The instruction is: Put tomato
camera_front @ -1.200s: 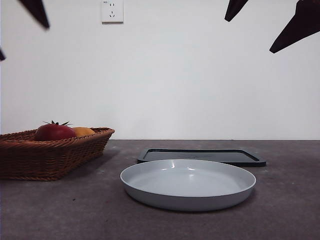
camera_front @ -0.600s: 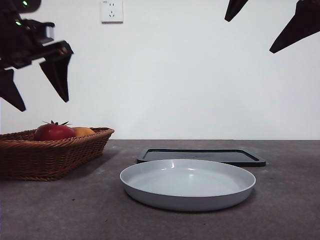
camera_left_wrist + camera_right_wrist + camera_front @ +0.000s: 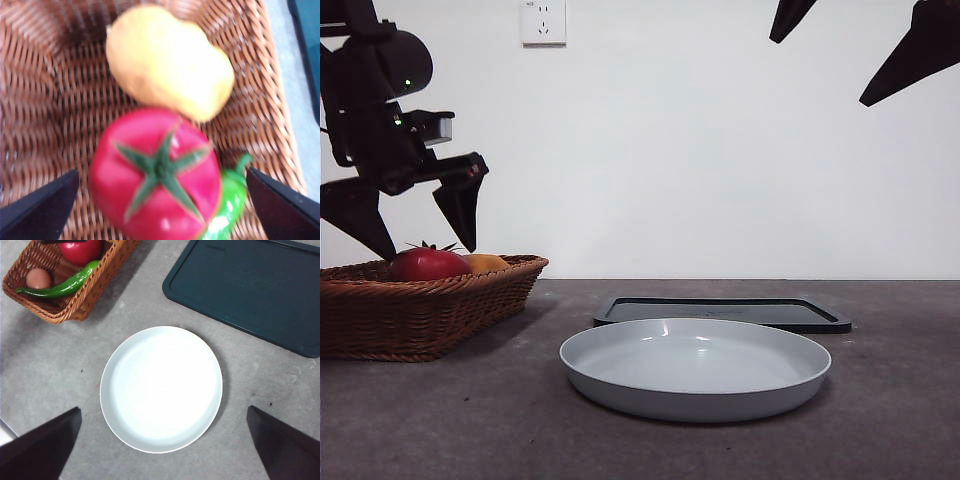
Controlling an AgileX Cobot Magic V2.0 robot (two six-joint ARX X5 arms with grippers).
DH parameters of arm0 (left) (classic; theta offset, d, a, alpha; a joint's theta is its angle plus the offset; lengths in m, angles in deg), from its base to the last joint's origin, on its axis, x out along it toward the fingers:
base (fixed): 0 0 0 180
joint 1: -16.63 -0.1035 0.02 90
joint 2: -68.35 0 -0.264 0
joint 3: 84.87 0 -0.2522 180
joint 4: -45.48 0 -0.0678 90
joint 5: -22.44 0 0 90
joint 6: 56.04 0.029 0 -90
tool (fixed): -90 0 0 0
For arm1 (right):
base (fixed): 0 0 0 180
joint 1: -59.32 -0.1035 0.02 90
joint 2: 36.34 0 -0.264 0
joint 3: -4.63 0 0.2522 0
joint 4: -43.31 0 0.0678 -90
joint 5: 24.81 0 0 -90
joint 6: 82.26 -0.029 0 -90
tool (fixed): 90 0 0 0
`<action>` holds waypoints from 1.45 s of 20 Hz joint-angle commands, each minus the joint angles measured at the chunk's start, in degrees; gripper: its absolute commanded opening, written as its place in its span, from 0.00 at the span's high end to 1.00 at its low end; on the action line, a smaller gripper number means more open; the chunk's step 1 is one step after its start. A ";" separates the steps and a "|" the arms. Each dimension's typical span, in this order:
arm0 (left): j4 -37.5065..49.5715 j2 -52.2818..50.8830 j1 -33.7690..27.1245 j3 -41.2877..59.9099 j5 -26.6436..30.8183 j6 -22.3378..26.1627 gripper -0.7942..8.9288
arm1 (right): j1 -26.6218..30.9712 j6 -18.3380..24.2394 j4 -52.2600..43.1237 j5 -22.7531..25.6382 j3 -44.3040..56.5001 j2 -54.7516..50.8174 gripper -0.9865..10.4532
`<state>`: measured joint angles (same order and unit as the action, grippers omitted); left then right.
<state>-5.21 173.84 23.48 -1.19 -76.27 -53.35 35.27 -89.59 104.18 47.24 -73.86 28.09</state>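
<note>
The red tomato with a green stem lies in a wicker basket at the left. My left gripper hangs open just above it, one jaw on each side, not touching. In the left wrist view the tomato fills the space between the open jaws of the gripper. My right gripper is open and empty, high at the top right. In its wrist view the gripper hovers over the plate, and the tomato shows at the edge.
A white plate sits in the middle, with a dark tray behind it. The basket also holds an orange-yellow fruit, a green pepper and a brown egg-like thing.
My left arm has come down from the top left corner to just above the basket, jaws open around the tomato. The right arm has not moved.
</note>
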 commanded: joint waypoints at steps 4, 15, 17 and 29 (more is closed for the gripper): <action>2.99 3.83 -0.20 -1.51 0.07 1.31 0.24 | -0.46 -0.20 -0.28 0.00 -0.94 0.61 0.38; 4.87 6.82 -0.20 -1.51 -0.37 1.16 0.33 | -0.46 -0.24 1.40 0.02 -0.94 0.61 0.38; 4.74 6.82 -0.20 -1.51 -0.33 1.14 0.54 | -0.46 -0.48 1.40 0.00 -0.94 0.61 0.38; -10.62 -1.75 2.89 -8.48 -0.35 0.31 0.58 | -0.46 -1.01 1.36 0.02 -0.94 0.61 0.38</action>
<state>-16.27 172.29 26.02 -7.75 -76.47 -52.71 35.27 -90.11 105.80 47.26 -73.86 28.09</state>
